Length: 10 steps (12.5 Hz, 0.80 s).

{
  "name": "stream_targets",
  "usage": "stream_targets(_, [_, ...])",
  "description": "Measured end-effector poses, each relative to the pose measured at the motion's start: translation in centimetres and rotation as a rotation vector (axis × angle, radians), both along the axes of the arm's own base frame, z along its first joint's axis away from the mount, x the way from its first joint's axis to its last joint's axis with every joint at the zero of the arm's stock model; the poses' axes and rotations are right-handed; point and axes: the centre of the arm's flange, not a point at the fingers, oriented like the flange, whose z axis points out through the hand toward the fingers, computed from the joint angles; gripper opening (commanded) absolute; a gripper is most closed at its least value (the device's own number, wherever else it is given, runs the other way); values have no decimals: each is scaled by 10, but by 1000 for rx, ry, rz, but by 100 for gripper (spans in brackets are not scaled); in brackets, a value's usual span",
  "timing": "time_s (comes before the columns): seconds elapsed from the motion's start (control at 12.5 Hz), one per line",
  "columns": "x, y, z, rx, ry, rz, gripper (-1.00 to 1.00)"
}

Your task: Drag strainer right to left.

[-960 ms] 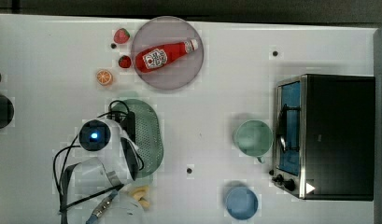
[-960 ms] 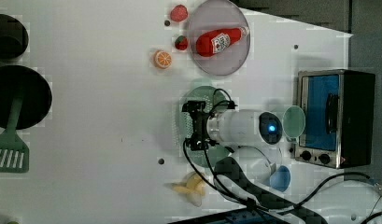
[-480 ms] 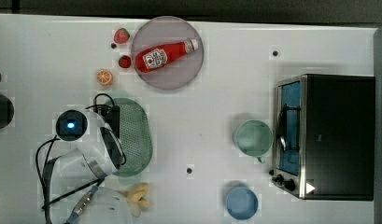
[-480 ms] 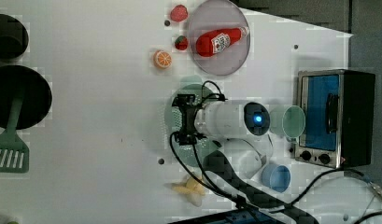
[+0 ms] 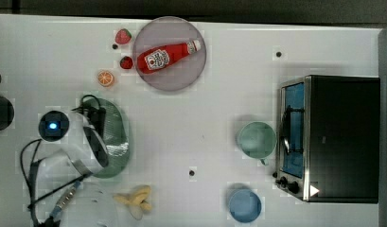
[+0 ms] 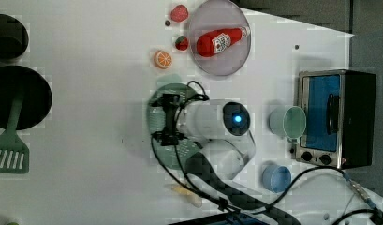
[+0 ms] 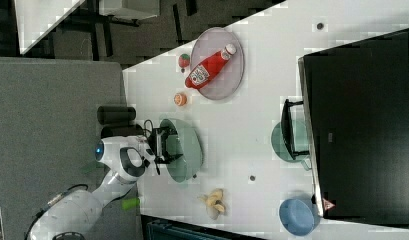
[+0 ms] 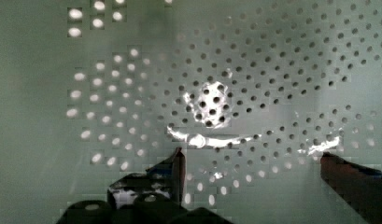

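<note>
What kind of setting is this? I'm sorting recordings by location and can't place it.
Probably a mock kitchen on a lab tabletop: a white table holds a toaster oven, a ketchup bottle on a plate, and a strainer, beside a robot arm.

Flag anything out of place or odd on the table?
Ketchup bottle lies on its side on the purple plate rather than upright. Open end effector sits inside the strainer, as the task would have it. No spills or damage visible.

Three overhead views share the table [image 5: 219, 104]; wrist view looks close.
</note>
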Motion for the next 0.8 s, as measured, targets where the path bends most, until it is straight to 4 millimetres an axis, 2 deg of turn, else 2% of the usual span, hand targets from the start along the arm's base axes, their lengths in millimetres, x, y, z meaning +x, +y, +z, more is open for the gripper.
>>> stream_targets(0.16, [1,30,2,22,-5,-4,100])
stream_targets(0.48, [-17,66,2,50,12,-4,100])
stream_targets(0.64, [-23,72,2,43,15,24,100])
stream_targets(0.8, [-28,61,7,-29,48,75,100])
